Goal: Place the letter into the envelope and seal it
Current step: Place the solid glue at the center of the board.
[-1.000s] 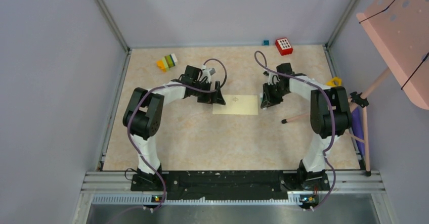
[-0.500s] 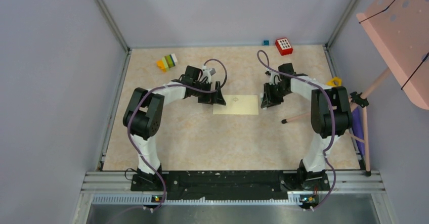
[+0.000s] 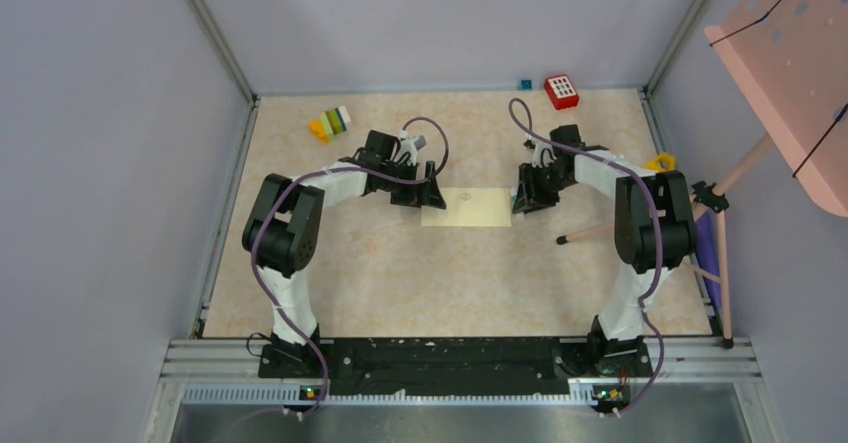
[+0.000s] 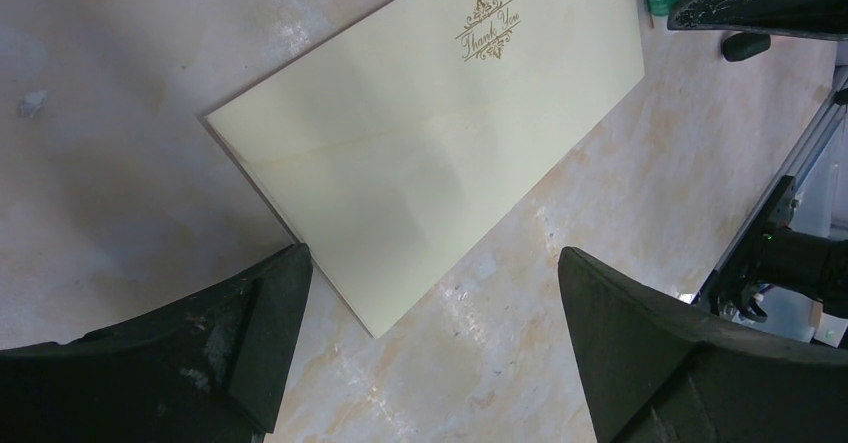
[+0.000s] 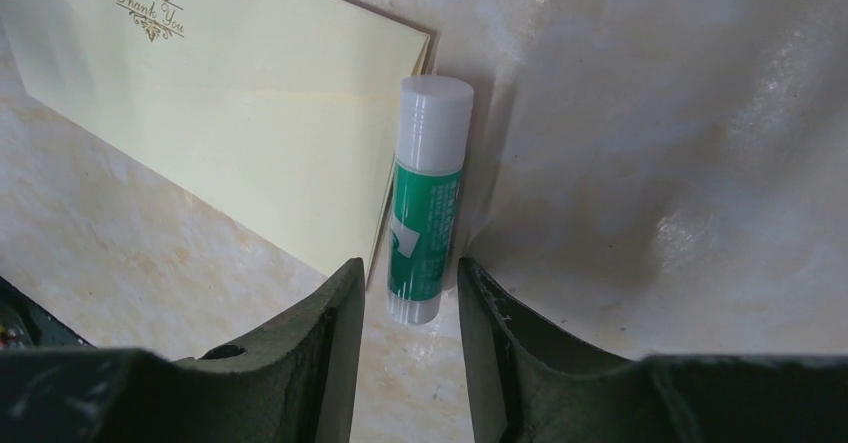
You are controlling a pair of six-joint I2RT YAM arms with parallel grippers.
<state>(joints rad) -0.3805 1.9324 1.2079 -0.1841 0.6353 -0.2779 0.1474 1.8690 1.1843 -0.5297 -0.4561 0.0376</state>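
Note:
The cream envelope (image 3: 466,207) lies flat on the marble table, its gold "Thank You" mark facing up. The letter is out of view. My left gripper (image 3: 432,195) stands wide open at the envelope's left end, and in the left wrist view a corner of the envelope (image 4: 430,133) reaches toward the space between the fingers of that gripper (image 4: 430,258). A green and white glue stick (image 5: 428,203) lies on the table along the right edge of the envelope (image 5: 230,113). My right gripper (image 5: 410,265) is open around the stick's near end, with a small gap on each side.
At the back are stacked coloured blocks (image 3: 330,123), a red block with white dots (image 3: 561,90) and a small blue cube (image 3: 525,84). A yellow piece (image 3: 661,161) and a wooden rod (image 3: 590,231) lie by the right arm. A pink perforated board (image 3: 790,73) overhangs the right wall.
The right gripper's jaws have spread apart, leaving the glue stick lying beside the envelope. The left arm and the envelope have not moved.

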